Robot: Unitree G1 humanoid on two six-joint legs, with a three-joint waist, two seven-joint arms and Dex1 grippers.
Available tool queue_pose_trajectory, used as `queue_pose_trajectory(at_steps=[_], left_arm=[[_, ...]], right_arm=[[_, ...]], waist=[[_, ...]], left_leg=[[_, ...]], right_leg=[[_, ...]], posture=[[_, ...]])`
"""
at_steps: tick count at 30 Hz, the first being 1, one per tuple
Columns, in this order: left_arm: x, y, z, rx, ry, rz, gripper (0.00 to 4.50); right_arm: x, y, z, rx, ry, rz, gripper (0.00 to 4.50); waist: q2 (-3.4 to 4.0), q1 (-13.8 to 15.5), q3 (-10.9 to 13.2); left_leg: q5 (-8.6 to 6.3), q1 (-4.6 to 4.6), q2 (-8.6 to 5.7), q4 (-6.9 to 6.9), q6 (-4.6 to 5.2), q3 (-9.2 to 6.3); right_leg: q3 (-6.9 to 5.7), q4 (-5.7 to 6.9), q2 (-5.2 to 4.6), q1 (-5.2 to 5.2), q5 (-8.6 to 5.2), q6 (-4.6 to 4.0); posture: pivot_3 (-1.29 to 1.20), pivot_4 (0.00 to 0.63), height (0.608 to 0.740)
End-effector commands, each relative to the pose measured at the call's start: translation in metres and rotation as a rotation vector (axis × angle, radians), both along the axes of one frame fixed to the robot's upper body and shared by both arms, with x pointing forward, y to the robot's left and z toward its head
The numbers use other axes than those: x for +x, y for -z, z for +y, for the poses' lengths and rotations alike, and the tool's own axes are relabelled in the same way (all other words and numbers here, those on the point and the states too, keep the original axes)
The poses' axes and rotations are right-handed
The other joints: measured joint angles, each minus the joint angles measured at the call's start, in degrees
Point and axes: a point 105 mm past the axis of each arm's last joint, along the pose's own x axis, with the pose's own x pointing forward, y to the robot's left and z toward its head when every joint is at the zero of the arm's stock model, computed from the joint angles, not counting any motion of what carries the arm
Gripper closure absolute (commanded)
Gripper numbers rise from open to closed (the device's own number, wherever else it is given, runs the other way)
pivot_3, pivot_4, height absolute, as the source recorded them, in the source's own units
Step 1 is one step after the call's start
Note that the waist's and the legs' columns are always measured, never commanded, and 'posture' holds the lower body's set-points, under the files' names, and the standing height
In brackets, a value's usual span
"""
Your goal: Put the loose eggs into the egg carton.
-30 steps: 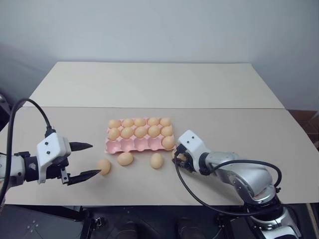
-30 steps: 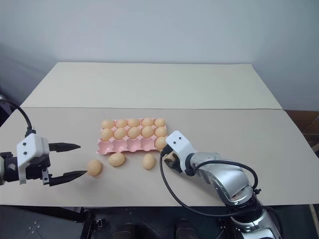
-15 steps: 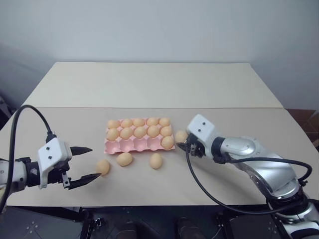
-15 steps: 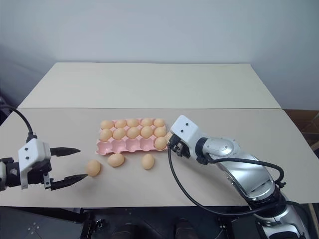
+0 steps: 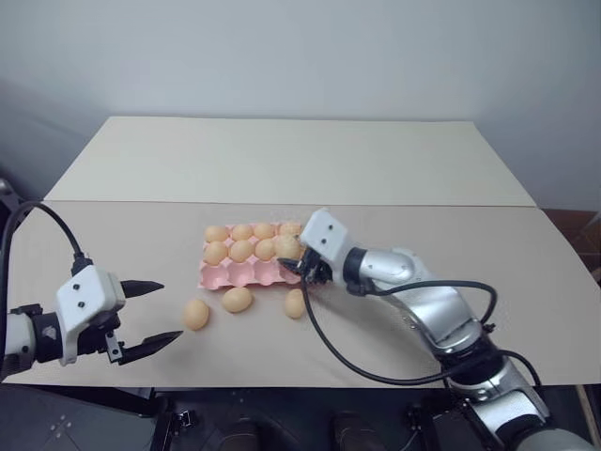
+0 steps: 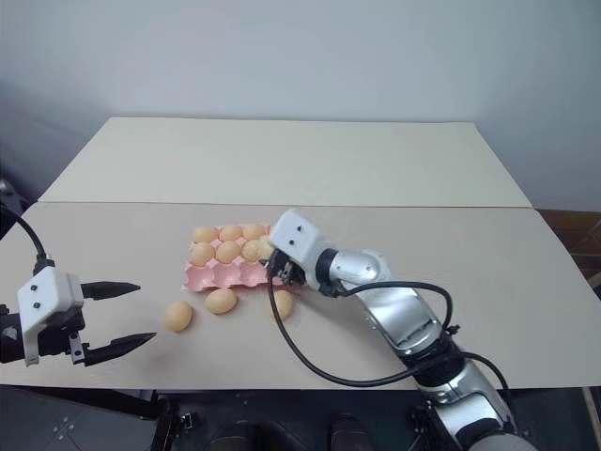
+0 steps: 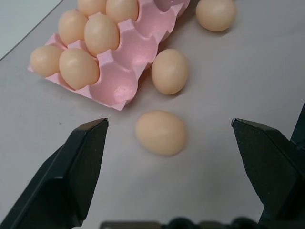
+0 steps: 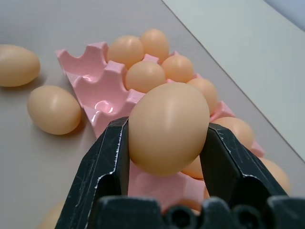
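Right gripper carrying an egg over the carton, left gripper idle and open

Currently the right gripper (image 8: 164, 143) is clamped on one egg (image 8: 167, 128), both black fingers (image 8: 108, 162) pressed against its sides (the right wrist view shows the grip clearly). From the head views, that gripper (image 5: 299, 268) hangs over the near right part of the egg carton (image 5: 246, 273), with the arm reaching in from the right.

Egg carton: pink moulded tray, sits near the middle of the front table (image 5: 526, 282). Its two far rows hold eggs. The near row shows empty cups on the left side; the right end is hidden behind the gripper, so I can't tell its fill there.

Loose eggs on the table, in front of the carton's near edge:
- left egg (image 5: 195, 314), apart from the carton, nearest the left gripper
- middle egg (image 5: 237, 300), just beside the carton's near edge
- right egg (image 5: 295, 303), below the right gripper and partly behind its cable (image 5: 347, 362)

Left gripper (image 5: 153, 313) has its jaws spread wide, holding nothing, low over the table on the left. In the left wrist view the left egg (image 7: 160, 132) lies between the two fingertips (image 7: 90, 143) and ahead of them, touching neither, with the carton corner (image 7: 116, 88) beyond it.

A second, paler table (image 5: 282, 155) sits behind the front one.
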Motion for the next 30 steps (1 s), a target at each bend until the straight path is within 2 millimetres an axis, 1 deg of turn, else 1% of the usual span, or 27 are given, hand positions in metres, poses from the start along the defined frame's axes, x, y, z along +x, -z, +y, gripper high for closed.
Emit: queue_pose_trajectory(at_steps=[1,4,5,6,10,17,23,25,27,30], left_arm=[[-0.003,-0.008,-0.005,-0.009,0.017,-0.034,0.00],[-0.003,-0.006,-0.005,-0.003,0.015,-0.034,0.00],[-0.002,-0.006,-0.005,-0.003,0.015,-0.034,0.00],[-0.001,-0.006,-0.005,-0.002,0.016,-0.035,0.00],[0.001,-0.006,-0.007,-0.003,0.025,-0.041,0.00],[0.003,-0.007,-0.006,-0.005,0.012,-0.072,0.00],[0.009,-0.009,-0.005,-0.015,-0.029,-0.176,0.00],[0.009,-0.009,-0.007,-0.044,-0.012,-0.175,0.00],[0.008,-0.007,-0.007,-0.058,-0.001,-0.133,0.00],[0.004,-0.006,-0.007,-0.077,0.022,-0.087,0.00]], right_arm=[[-0.001,-0.012,0.005,0.002,-0.021,-0.070,2.31],[-0.003,-0.010,0.007,0.004,-0.034,-0.065,2.31],[-0.005,-0.010,0.008,0.002,-0.043,-0.074,1.85],[-0.005,-0.009,0.009,0.002,-0.046,-0.079,1.65],[-0.002,-0.004,0.010,-0.024,-0.030,-0.107,0.33],[0.000,-0.002,0.006,-0.027,-0.010,-0.121,0.33],[0.000,-0.002,0.001,-0.039,0.000,-0.125,0.33],[-0.001,-0.003,0.000,-0.042,0.003,-0.131,0.33],[-0.004,-0.006,-0.003,-0.041,0.004,-0.125,0.33],[-0.018,-0.010,-0.015,-0.055,-0.034,-0.036,0.33]], waist=[[0.00,0.0,0.0],[0.00,-0.1,0.0],[0.00,-0.2,0.0],[0.00,-0.2,0.0],[-0.01,-0.1,0.0],[-0.01,-0.2,0.0],[-0.02,-0.1,0.0],[-0.03,-0.1,0.0],[-0.03,-0.1,0.0],[-0.03,-0.1,0.0]], left_leg=[[0.00,0.00,0.00,0.00,0.00,0.00],[0.00,0.00,0.00,0.00,0.00,0.00],[0.00,0.01,0.00,0.00,0.00,0.00],[0.00,0.02,0.00,0.00,0.00,0.00],[0.00,0.02,0.00,0.00,0.00,0.00],[0.00,0.02,0.00,0.00,0.00,0.00],[0.00,0.02,0.00,0.00,0.00,0.00],[0.00,0.02,0.00,0.00,0.00,0.00],[0.00,0.02,0.00,0.00,0.00,0.00],[0.00,0.01,0.00,0.00,0.00,0.00]], right_leg=[[0.00,0.00,0.00,0.00,0.00,0.00],[0.00,0.01,0.00,-0.01,0.00,0.00],[0.00,0.01,0.00,0.00,0.00,0.00],[0.00,0.01,0.01,0.00,0.00,0.00],[0.00,0.01,0.01,0.00,0.00,0.00],[0.00,0.01,0.01,0.00,0.00,0.00],[0.00,0.01,0.00,0.01,0.00,0.00],[0.00,0.01,0.00,0.01,0.00,-0.01],[0.00,0.02,0.01,0.00,0.00,-0.01],[0.01,0.03,0.00,-0.01,0.00,-0.01]], posture=[[0.00,0.150,0.740],[0.00,0.150,0.740],[0.00,0.150,0.740],[0.00,0.150,0.740],[0.00,0.150,0.740],[0.00,0.150,0.740],[0.00,0.150,0.740],[0.00,0.150,0.740],[0.00,0.150,0.740],[0.00,0.150,0.740]])
